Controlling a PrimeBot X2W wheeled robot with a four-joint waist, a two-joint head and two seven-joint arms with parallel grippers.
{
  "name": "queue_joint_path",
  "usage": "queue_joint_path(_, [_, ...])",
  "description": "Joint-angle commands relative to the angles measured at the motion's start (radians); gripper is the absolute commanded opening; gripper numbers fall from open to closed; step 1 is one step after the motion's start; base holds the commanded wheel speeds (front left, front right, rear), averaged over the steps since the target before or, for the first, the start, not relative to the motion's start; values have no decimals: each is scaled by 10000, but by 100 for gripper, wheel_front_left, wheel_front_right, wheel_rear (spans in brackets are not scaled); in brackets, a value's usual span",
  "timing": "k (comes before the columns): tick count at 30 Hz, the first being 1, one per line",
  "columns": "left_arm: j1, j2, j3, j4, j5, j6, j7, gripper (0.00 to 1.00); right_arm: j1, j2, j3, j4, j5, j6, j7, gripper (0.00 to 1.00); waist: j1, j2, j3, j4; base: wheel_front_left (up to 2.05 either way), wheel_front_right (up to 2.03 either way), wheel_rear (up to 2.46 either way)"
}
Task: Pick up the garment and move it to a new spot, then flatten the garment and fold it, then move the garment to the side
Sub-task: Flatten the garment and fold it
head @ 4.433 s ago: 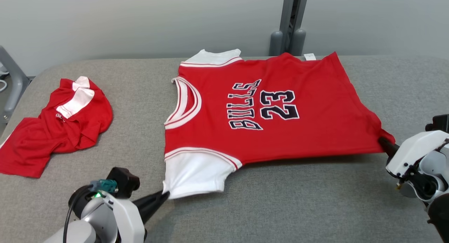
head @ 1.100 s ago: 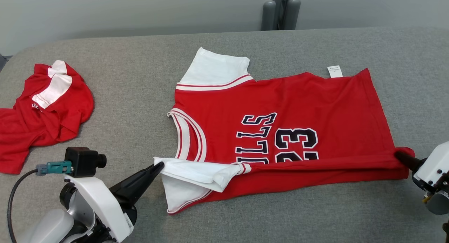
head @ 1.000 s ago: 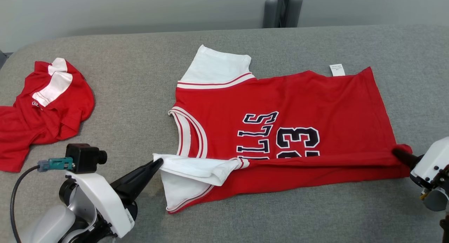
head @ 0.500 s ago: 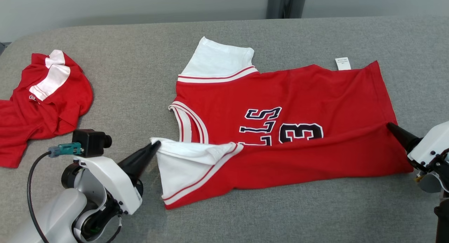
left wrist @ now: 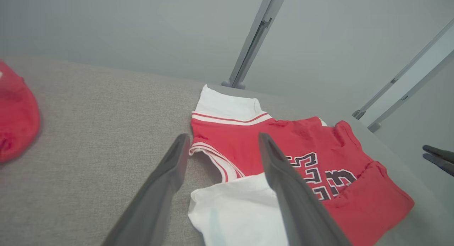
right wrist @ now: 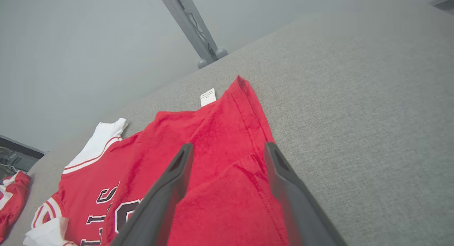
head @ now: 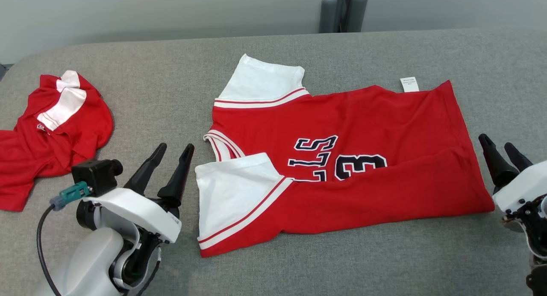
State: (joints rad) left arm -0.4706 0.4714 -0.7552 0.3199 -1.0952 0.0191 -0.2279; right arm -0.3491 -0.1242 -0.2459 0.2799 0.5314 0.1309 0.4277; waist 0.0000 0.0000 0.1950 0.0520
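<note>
The left gripper (head: 176,147) stands with its two dark fingers spread wide and holds nothing. It is just beside the folded-over white sleeve (head: 233,189) of the red short-sleeved basketball jersey with dark lettering (head: 342,116). The right gripper (head: 495,141) is likewise wide apart and empty, just off the hem end. The jersey lies on the grey fabric-covered table (head: 299,266), its long axis running left to right between the two grippers. The collar end is nearer the left arm. Its near long edge lies doubled over the lettering. The far edge lies beyond both, so I'd guess each arm reaches forward. A crumpled red and white garment (head: 55,129) sits well apart, far left.
</note>
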Motion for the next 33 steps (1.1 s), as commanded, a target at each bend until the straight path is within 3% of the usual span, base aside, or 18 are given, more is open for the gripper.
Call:
queue_joint_path(1, [161,-91,150,9,103,92,-140,100,190,-150,150,-129,88,-3,-325,100,0,0,-75,-25,0,0,0])
queue_joint_path(5, [635,-507,682,-112,688,422,-367,100,906,-529,942,-561,279,-3,-1751,100,0,0,-272,-38,0,0,0])
queue_joint_path(8, [1171,-999,1630,-504,1536,625,-376,100,1452,-835,1546,-759,196,-3,-2853,100,0,0,-400,-30,0,0,0])
queue_joint_path(11, [1895,-1506,2507,-822,2435,550,-380,100,1957,-1084,1933,-700,-180,-3,-3927,100,0,0,-532,-24,0,0,0])
queue_joint_path(17, [3194,-2501,3738,-1074,4054,151,-371,100,2578,-845,2010,-288,-786,-3,-5643,100,0,0,-768,14,0,0,0])
queue_joint_path(26, [4009,-3380,3718,215,5033,-476,-373,100,2529,-336,1757,366,-983,-3,-6318,100,0,0,-862,-20,0,0,0])
queue_joint_path(33, [3593,-3577,3622,1714,4930,-266,-124,100,2348,-367,1688,499,-1037,-3,-6377,100,0,0,-880,-182,0,0,0])
